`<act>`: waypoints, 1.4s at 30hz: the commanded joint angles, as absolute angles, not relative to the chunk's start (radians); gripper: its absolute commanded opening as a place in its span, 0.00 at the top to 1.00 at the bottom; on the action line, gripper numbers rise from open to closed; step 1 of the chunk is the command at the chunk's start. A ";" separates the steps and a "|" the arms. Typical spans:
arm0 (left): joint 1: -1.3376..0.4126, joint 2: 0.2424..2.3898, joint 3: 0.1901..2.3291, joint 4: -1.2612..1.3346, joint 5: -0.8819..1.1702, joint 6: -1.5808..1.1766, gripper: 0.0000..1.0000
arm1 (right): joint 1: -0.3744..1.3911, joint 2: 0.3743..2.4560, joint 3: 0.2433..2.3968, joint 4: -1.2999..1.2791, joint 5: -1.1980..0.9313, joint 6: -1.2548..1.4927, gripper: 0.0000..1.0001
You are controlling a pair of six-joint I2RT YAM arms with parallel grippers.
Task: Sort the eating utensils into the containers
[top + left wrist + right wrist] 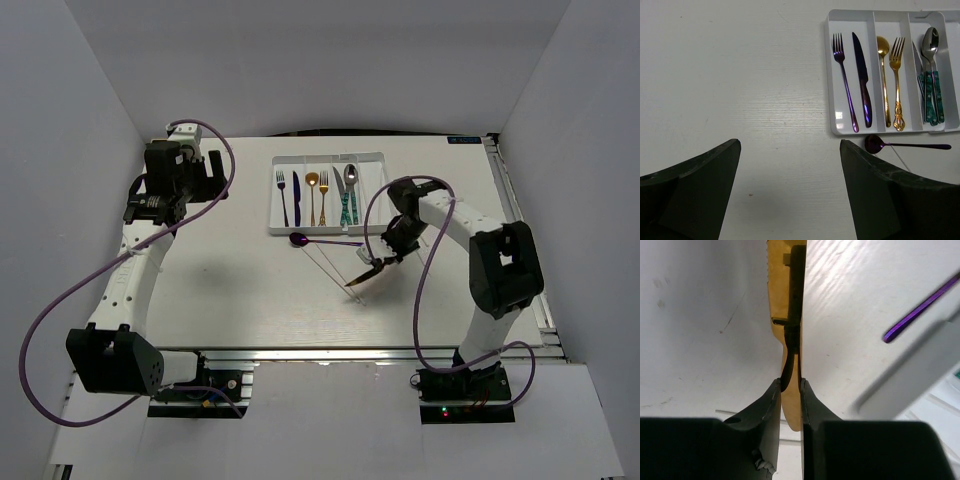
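My right gripper (381, 263) (790, 390) is shut on a gold knife (360, 278) (776, 295), pinching its handle just above the table in front of the tray. The white tray (372, 160) (830, 75) holds a purple fork (846, 85), a purple knife (863, 80), a gold spoon (884, 75), a gold fork (897, 85) and teal-handled pieces (931, 95) in its long containers. A purple spoon (300, 240) (875, 144) lies crosswise on the table at the tray's near edge. My left gripper (205, 172) (790, 170) hangs open over bare table to the left of the tray.
A thin white chopstick (328, 265) lies slanted on the table between the purple spoon and the gold knife. White walls close in the table on the left, back and right. The tray's rightmost compartment (368, 195) holds nothing I can see.
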State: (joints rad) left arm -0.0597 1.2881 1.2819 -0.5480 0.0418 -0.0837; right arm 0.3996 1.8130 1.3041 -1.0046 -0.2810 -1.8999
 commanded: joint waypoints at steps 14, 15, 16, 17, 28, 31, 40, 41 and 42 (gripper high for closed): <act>-0.051 1.259 1.319 -0.511 -0.025 -0.130 0.08 | 0.436 1.976 1.745 -0.852 -0.765 -0.623 1.00; -0.051 1.259 1.321 -0.511 -0.028 -0.129 0.08 | 0.436 1.989 1.782 -0.812 -0.782 -0.530 1.00; -0.051 1.258 1.322 -0.511 -0.028 -0.127 0.08 | 0.436 2.017 1.795 -0.775 -0.787 -0.440 1.00; -0.051 1.258 1.324 -0.512 -0.029 -0.127 0.08 | 0.437 2.028 1.804 -0.685 -0.790 -0.266 1.00; -0.048 1.236 1.307 -0.517 -0.104 -0.077 0.07 | 0.460 2.127 1.793 -0.239 -0.591 0.526 1.00; -0.046 1.238 1.302 -0.518 -0.121 -0.074 0.07 | 0.468 2.186 1.882 -0.316 -0.485 0.566 1.00; -0.037 1.236 1.292 -0.518 -0.152 -0.060 0.07 | 0.485 2.286 2.008 -0.368 -0.321 0.607 1.00; -0.035 1.236 1.290 -0.518 -0.153 -0.060 0.07 | 0.483 2.296 2.020 -0.371 -0.316 0.603 1.00; -0.034 1.238 1.290 -0.518 -0.153 -0.060 0.07 | 0.485 2.301 2.022 -0.370 -0.316 0.598 1.00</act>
State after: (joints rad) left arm -0.0418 1.2770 1.2858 -0.5373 -0.1349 -0.0677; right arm 0.4793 2.3005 1.9568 -0.3847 -0.3614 0.5743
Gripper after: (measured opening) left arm 0.922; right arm 0.210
